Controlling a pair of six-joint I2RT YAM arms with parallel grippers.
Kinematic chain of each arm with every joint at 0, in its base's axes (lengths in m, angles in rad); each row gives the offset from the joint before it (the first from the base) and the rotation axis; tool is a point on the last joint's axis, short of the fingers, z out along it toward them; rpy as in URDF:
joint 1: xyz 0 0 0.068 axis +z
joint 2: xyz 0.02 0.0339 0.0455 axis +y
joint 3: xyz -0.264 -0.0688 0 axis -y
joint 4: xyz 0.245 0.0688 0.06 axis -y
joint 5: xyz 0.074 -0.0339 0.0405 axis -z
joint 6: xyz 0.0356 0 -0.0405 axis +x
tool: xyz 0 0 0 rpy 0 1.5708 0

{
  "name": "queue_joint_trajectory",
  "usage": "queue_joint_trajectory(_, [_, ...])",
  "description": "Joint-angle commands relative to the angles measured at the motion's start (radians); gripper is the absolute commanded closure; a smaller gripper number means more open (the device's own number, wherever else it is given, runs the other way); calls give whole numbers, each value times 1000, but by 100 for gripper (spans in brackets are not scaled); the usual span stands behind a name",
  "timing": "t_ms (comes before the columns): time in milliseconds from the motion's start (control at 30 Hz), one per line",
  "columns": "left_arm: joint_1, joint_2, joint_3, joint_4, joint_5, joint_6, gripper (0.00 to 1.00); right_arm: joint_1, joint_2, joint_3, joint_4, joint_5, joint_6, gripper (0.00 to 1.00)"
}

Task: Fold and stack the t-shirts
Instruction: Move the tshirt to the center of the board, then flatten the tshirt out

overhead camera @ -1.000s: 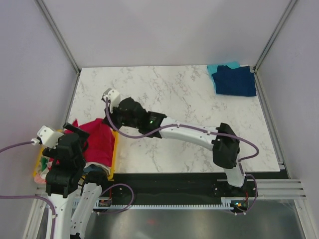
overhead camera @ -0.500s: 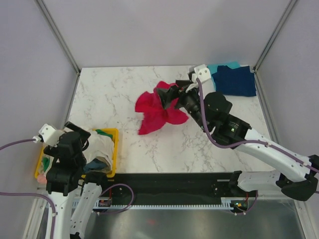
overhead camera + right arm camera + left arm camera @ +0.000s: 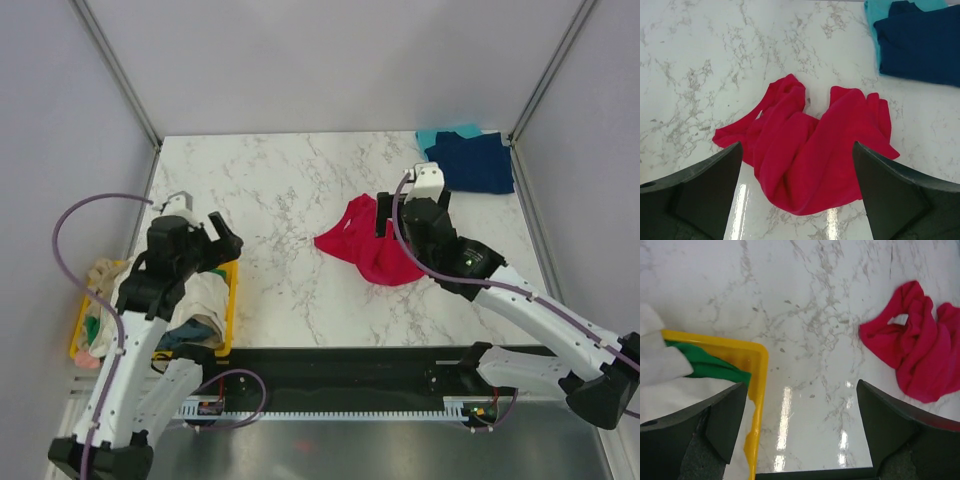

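Note:
A crimson red t-shirt lies crumpled on the marble table, right of centre. My right gripper hovers high above it, open, its fingers apart on either side with nothing between them. A folded navy blue t-shirt rests on a teal one at the back right corner. My left gripper is open and empty over bare table beside the bin's far right corner. Cream and green t-shirts lie in the bin.
The yellow plastic bin sits at the table's near left edge, heaped with clothes. Grey walls and metal frame rails close in the table on the left, back and right.
My right gripper carried the red t-shirt from the bin to mid-table, opened and let it drop. My left arm moved from the bin and reached out over the table.

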Motion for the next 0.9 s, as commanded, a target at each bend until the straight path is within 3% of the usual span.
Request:
queue_joint_trajectory(0, [-156, 162, 32, 121, 167, 25, 3, -62, -21, -23, -27, -41, 45, 2])
queue_joint_trajectory(100, [-399, 359, 89, 165, -25, 21, 3, -161, -15, -81, -24, -189, 74, 2])
queue_joint_trajectory(167, [-446, 477, 141, 220, -22, 4, 7, -235, -16, -132, -12, -269, 98, 2])
queue_joint_trajectory(233, [-455, 608, 147, 294, 53, -22, 19, -283, -27, -176, 0, -361, 109, 2])
queue_joint_trajectory(400, [-463, 823, 175, 556, 214, -105, 34, -312, -127, -232, -6, -488, 120, 2])
queue_joint_trajectory(600, [-489, 1064, 277, 699, 338, -156, 36, -313, -239, -284, -39, -529, 132, 2])
queue_joint_trajectory(867, [-501, 1196, 369, 688, 309, -191, 40, -312, -263, -330, -55, -547, 128, 2])
